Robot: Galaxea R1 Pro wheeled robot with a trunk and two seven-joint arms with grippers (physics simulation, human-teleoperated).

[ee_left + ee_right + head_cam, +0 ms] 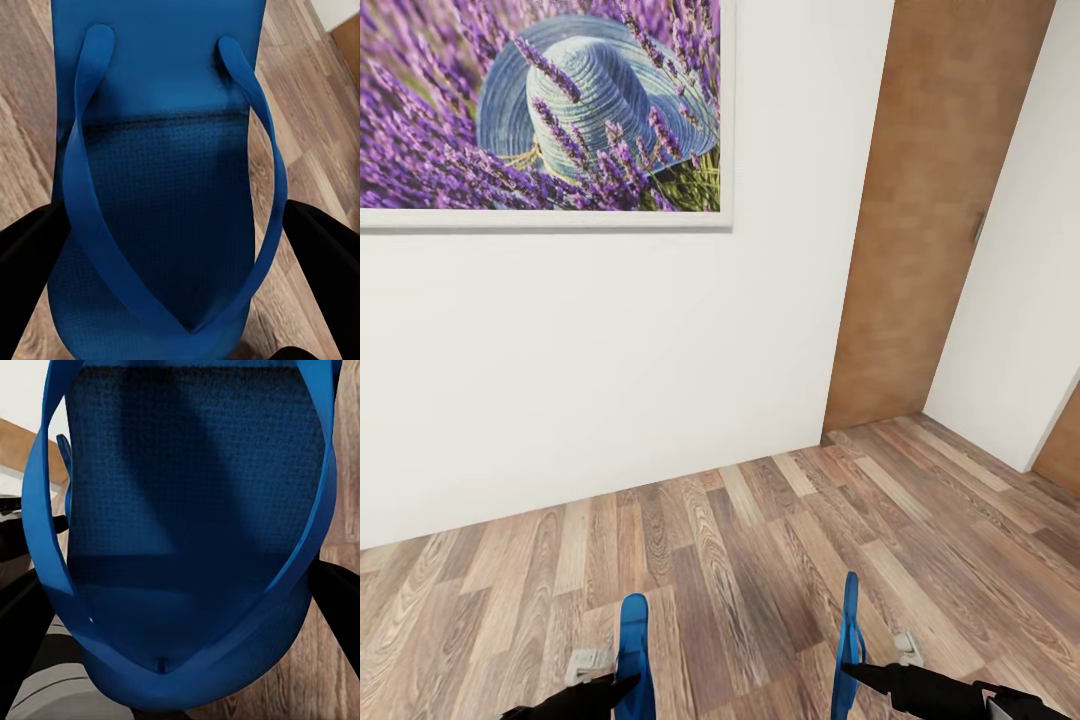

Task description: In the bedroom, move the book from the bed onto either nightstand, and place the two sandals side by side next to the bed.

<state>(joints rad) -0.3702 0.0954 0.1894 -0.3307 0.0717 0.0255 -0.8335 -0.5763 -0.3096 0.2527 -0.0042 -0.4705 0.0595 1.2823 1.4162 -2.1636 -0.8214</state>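
**Both sandals in hand, facing a wall**

The left gripper (622, 685) is clamped on one bright blue flip-flop sandal (632, 640), its black fingers (26, 262) pressing the outer sides of the thin straps running to the toe post. The right gripper (850, 675) holds the second bright blue flip-flop sandal (849, 640) the same way, turned edge-on. Both sandals hang above the wood-plank floor (760, 560), well apart.

The grip looks narrow, on the straps; I'd worry a soft strap could flex and slip out during turning or driving.

Ahead stands a white wall (610, 380) carrying a framed picture of purple lavender and a blue straw hat (550, 100). A brown wooden door (930, 210) stands beside it.
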